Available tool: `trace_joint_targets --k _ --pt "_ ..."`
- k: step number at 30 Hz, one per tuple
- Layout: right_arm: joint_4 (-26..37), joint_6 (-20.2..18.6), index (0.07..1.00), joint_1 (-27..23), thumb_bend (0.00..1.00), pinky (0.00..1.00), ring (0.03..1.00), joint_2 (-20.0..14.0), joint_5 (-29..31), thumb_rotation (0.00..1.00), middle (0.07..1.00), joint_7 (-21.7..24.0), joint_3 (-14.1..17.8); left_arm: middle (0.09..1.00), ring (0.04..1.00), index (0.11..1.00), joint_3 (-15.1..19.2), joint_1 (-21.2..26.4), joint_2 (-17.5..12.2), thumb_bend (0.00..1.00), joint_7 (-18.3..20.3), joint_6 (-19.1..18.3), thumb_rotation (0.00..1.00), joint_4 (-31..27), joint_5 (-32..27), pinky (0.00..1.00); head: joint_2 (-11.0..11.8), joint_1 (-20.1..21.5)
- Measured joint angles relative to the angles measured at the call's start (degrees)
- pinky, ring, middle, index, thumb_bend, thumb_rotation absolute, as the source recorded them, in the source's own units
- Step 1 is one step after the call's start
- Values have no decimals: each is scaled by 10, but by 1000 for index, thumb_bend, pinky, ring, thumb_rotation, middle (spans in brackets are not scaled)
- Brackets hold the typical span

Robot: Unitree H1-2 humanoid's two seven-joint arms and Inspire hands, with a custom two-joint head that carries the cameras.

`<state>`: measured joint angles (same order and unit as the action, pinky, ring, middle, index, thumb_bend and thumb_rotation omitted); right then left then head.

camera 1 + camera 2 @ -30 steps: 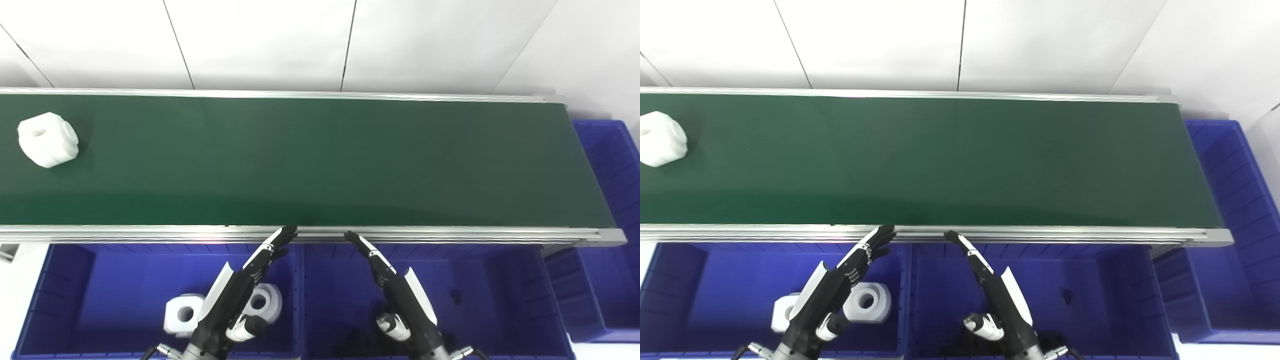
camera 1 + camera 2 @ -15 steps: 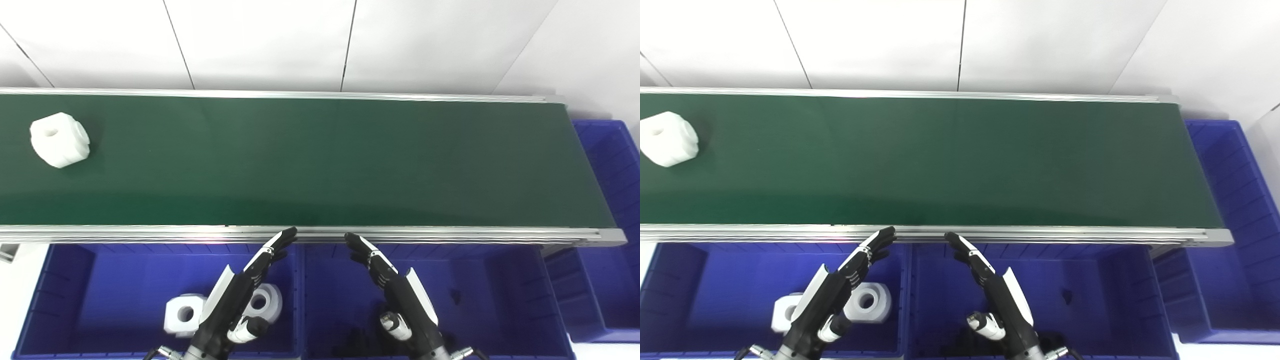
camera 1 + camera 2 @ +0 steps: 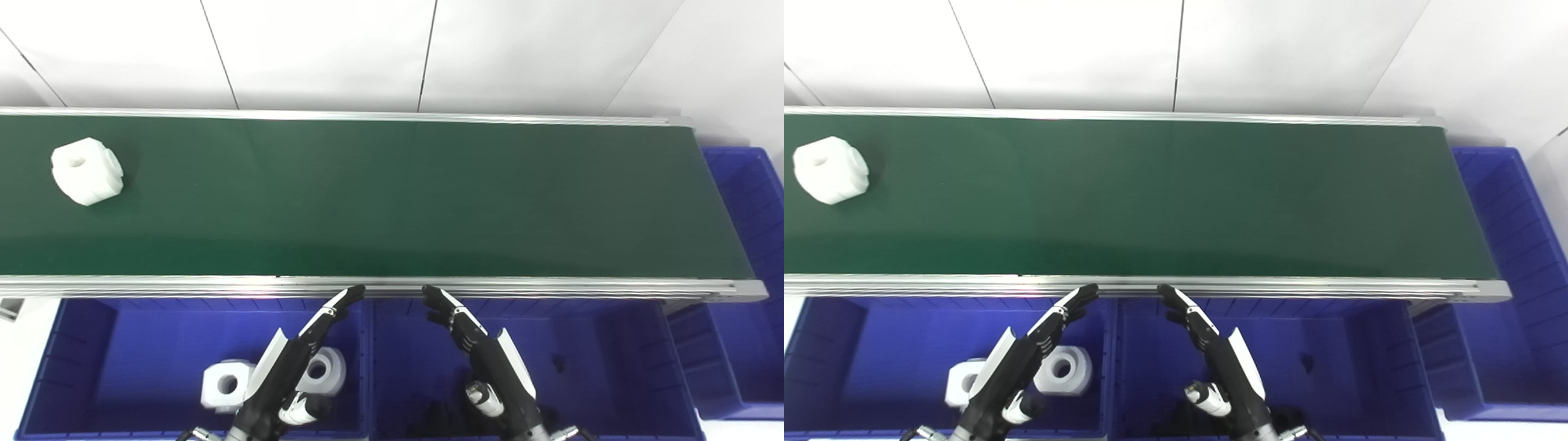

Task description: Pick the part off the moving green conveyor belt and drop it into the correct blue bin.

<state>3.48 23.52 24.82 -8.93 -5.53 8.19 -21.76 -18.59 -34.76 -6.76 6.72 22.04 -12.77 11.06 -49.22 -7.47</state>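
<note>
A white blocky part with a round hole [image 3: 87,171] lies on the green conveyor belt [image 3: 392,196] at its far left; it also shows in the right eye view [image 3: 830,169]. My left hand [image 3: 294,367] is open and empty, fingers stretched toward the belt's near rail, above the left blue bin [image 3: 79,367]. My right hand [image 3: 484,358] is open and empty above the middle blue bin [image 3: 612,373]. Both hands are far from the part.
Two white parts [image 3: 225,384] [image 3: 324,369] lie in the left bin, partly behind my left hand. A small dark piece [image 3: 558,362] lies in the middle bin. Another blue bin [image 3: 753,202] stands past the belt's right end.
The white part has travelled to the right along the belt. My left hand has sunk slightly; the right hand's fingers have curled a little.
</note>
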Motion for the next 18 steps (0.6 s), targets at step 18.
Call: trace_joint_targets --k 18 --pt "-4 0 899 0 1000 867 913 0 4 982 930 1 0 937 959 918 0 0 1 973 0 -1 1000 0 8 944 4 1"
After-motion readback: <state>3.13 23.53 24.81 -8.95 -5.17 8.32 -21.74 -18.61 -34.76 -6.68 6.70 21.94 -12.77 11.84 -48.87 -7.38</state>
